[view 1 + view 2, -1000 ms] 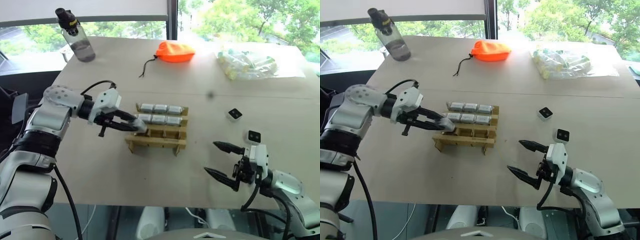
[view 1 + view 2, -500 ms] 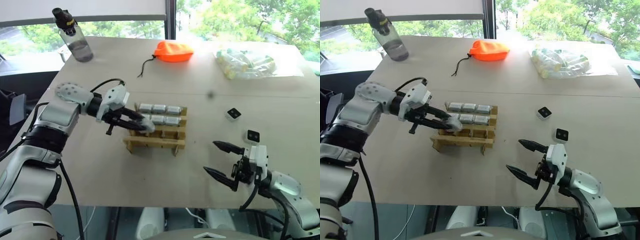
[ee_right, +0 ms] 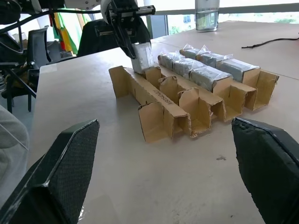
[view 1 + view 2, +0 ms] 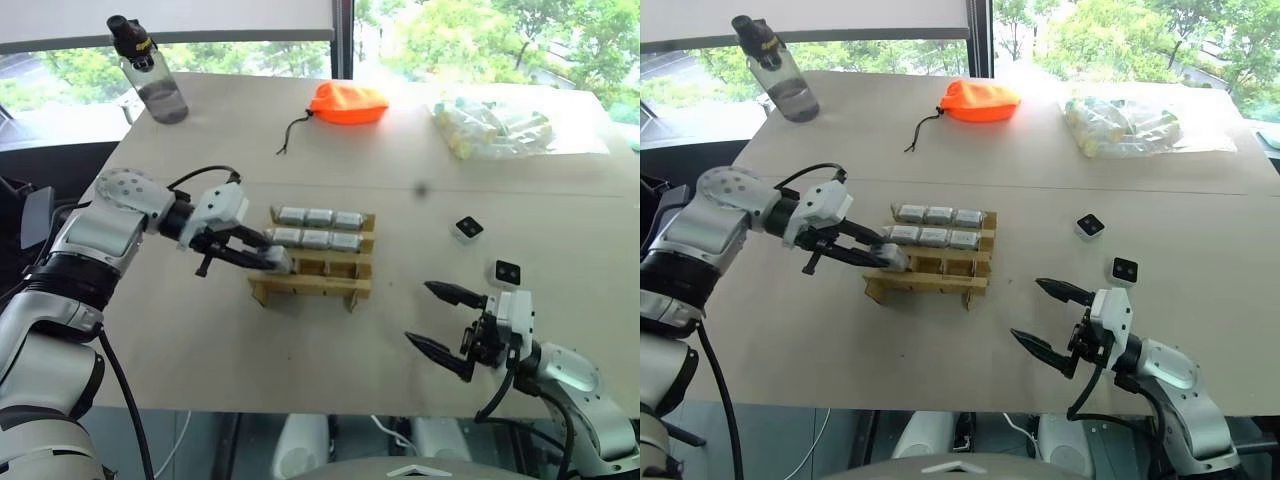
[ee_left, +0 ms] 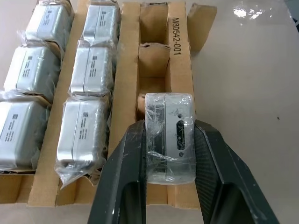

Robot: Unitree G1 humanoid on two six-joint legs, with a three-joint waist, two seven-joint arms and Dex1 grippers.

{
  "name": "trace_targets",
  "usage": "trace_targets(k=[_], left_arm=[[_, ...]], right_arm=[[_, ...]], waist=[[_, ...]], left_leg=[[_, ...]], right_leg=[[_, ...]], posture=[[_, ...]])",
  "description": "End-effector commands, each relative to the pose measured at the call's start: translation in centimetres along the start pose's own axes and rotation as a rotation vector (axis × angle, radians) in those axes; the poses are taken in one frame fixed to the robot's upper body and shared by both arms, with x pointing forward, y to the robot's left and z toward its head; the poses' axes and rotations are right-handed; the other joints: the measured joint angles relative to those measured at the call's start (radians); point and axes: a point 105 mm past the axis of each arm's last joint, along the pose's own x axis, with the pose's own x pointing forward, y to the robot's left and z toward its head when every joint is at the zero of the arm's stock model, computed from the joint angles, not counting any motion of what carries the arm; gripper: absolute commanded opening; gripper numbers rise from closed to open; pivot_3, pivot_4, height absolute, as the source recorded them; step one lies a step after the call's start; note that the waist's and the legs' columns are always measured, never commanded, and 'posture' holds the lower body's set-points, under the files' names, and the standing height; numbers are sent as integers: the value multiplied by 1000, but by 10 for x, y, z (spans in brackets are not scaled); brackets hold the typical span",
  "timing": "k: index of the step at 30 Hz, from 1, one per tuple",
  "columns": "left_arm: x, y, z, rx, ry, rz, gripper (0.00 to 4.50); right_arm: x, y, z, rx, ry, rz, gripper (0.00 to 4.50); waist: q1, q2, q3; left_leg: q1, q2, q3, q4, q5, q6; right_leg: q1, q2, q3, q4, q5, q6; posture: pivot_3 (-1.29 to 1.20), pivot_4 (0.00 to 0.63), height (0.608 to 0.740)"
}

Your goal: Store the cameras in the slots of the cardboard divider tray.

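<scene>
We see a pale tabletop [image 4: 300,370] running to a window at the top of the frame, green trees beyond it. At upper left a clear water bottle [image 4: 150,72] with a black cap stands upright. Upper centre lies an orange drawstring pouch [image 4: 349,102], its dark cord [image 4: 293,133] trailing toward lower left. At upper right rests a clear plastic bag of pale tubes [image 4: 495,127].

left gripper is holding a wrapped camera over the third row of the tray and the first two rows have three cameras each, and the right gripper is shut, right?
Not quite: the right gripper is open, its fingers spread apart with nothing between them, as the left eye view shows. The rest holds: the left gripper grips a wrapped camera over the tray's third row, and two rows hold three cameras each.
</scene>
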Motion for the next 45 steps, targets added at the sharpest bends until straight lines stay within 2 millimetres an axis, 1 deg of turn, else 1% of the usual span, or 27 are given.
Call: trace_targets(k=[1,7,12,18,20,23,25,26,30,31,32,35,39,40,42,43,44,45], left_arm=[[4,-1,-4,15,31,-22,760],[13,4,0,26,16,-30,760],[14,6,-11,8,60,-19,760],[15,7,-12,3,59,-9,760],[15,7,-13,-11,63,-10,760],[15,6,-9,-78,57,-24,760],[14,5,-5,-94,45,-30,1826],[14,6,-3,-93,35,-27,1956],[10,8,11,-105,-37,-10,3833],[9,6,14,-120,-49,-20,4202],[8,3,17,-123,-59,-28,4471],[2,-3,28,-109,-108,-30,4471],[-10,-7,50,-101,-227,4,4471],[-14,-9,55,-106,-267,31,4471],[-19,-14,61,-112,-322,91,4471],[-20,-17,63,-117,-348,130,4471],[-20,-20,64,-121,-363,157,4471],[-19,-25,65,-128,-382,181,4471]], right_arm=[[-1,2,8,-33,-28,-1,4500],[-2,4,9,-42,-42,16,4500],[-2,8,14,-90,-79,55,4500],[-2,6,12,-151,-78,75,4500],[-2,5,10,-167,-69,78,4500],[-3,5,7,-178,-62,79,4500],[-4,5,6,-178,-62,80,4500],[-4,6,6,-177,-61,79,4500],[-7,6,5,-175,-59,75,4500],[-8,6,5,-175,-57,72,4500],[-9,5,5,-176,-56,66,4500],[-14,-5,10,-188,-77,-19,4500],[-22,-36,26,-317,-112,-272,4500],[-28,-45,27,-325,-102,-367,4500],[-38,-57,26,-319,-80,-523,4500],[-45,-63,25,-290,-82,-630,4500],[-50,-66,24,-268,-84,-697,4500],[-57,-73,20,-225,-76,-822,4500]], waist=[[0,0,0],[0,0,0],[0,0,0],[0,0,0],[0,0,0],[0,0,0],[0,0,0],[-1,0,0],[1,0,0],[1,0,0],[0,0,0],[0,0,0],[-1,0,0],[-1,0,0],[-1,0,0],[-1,0,0],[-1,0,0],[-2,0,0]], left_leg=[[0,0,0,0,0,0],[0,0,0,0,0,0],[0,0,0,0,0,0],[0,0,1,0,0,0],[0,0,0,0,0,0],[1,0,1,0,0,0],[0,0,0,0,0,0],[0,0,0,0,0,0],[0,0,0,1,0,0],[0,0,0,1,0,0],[0,0,0,1,0,0],[0,0,0,1,0,0],[0,1,0,1,0,0],[0,1,0,1,0,0],[0,2,0,1,0,0],[0,2,0,1,0,0],[0,3,0,0,0,0],[0,3,0,0,0,0]], right_leg=[[0,0,0,0,0,0],[0,0,0,0,0,0],[0,0,0,0,0,0],[0,0,0,0,0,0],[0,0,0,0,0,0],[0,0,0,0,0,0],[0,0,0,0,0,0],[0,0,0,0,0,0],[0,0,0,1,0,0],[0,0,0,1,0,0],[0,0,0,1,0,0],[0,0,0,1,0,0],[0,0,0,1,0,0],[0,0,0,1,0,0],[0,0,1,1,0,0],[0,0,1,1,0,0],[0,0,1,1,0,0],[0,-1,1,1,0,0]], posture=[[0,150,726],[0,150,726],[0,150,726],[0,150,726],[0,150,726],[0,150,726],[0,150,726],[0,150,726],[0,150,726],[0,150,726],[0,150,726],[0,150,726],[0,150,726],[0,150,726],[0,150,726],[0,150,726],[0,150,726],[0,150,726]])
